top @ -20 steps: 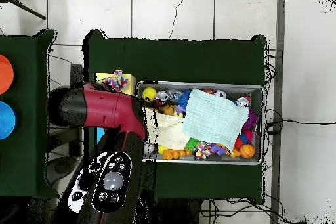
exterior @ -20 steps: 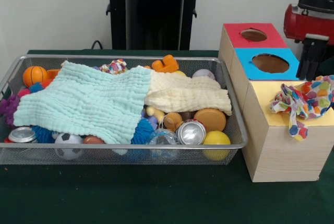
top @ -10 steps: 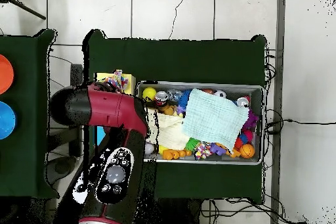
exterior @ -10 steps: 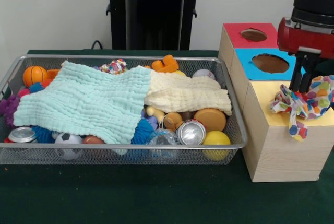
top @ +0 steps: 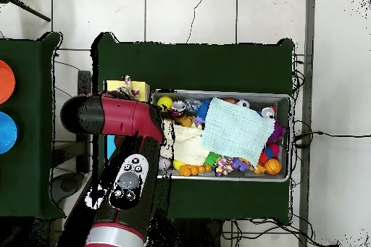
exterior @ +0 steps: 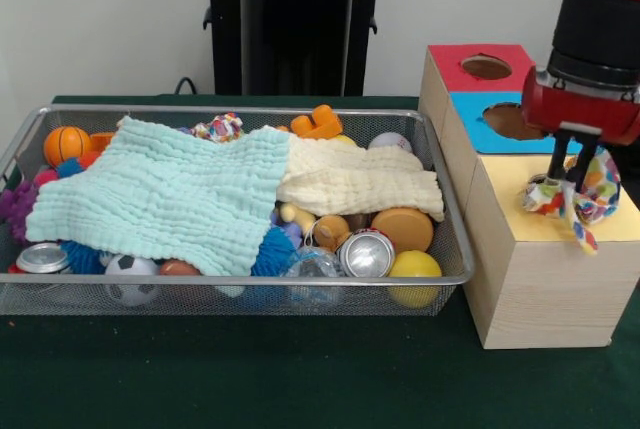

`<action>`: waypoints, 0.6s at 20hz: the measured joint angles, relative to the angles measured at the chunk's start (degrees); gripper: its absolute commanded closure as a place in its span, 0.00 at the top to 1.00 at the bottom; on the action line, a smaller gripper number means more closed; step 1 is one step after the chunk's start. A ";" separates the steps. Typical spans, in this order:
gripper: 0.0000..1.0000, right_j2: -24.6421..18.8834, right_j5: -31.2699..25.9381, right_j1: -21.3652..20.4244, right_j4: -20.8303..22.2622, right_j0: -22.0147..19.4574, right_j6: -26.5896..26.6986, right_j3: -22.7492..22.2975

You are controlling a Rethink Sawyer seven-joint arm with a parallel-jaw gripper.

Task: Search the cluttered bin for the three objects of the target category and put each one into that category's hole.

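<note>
- Green-covered table point(exterior: 300, 379) before a pale wall, black pedestal point(exterior: 295, 19) at the back; seen from above, tiled floor all around.
- Red and black arm point(exterior: 600, 29) down over the yellow-topped box point(exterior: 545, 279), gripper point(exterior: 567, 177) with two thin black fingers point(exterior: 556, 161) sunk into a polka-dot cloth toy point(exterior: 572, 194).
- Clenched on the polka-dot cloth toy (bunched up between the tips, one strip trailing over the box's front edge).
- Exact contact with the yellow lid hard to judge; the lid's hole hidden under toy and gripper.
- Behind it, a blue-topped box point(exterior: 480, 119) and a red-topped box point(exterior: 450, 69), each with a round hole, in a row with the yellow one.
- Wire-mesh bin point(exterior: 230, 294) just beside the boxes, heaped with clutter.
- Draped over the heap: a mint-green cloth point(exterior: 165, 194) and a cream cloth point(exterior: 355, 179), edges overlapping.
- Peeking out: small basketball point(exterior: 66, 144), soccer ball point(exterior: 130, 274), two drink cans point(exterior: 366, 254), yellow ball point(exterior: 414, 271), orange toy point(exterior: 318, 124), a second patterned cloth toy point(exterior: 220, 129) at the far rim.
- From overhead, arm covering the boxes (only a corner of yellow lid and a scrap of toy showing).
</note>
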State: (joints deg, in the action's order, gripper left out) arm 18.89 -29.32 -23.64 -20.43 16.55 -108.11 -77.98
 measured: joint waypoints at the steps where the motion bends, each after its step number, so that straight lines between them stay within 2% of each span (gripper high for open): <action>1: 0.00 -0.01 -0.01 0.46 -0.01 -0.02 0.00 0.29; 12: 0.00 -0.07 0.24 5.66 -0.02 -0.55 0.00 2.71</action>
State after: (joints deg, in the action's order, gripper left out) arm 18.81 -29.08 -17.98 -20.45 16.00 -108.11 -75.26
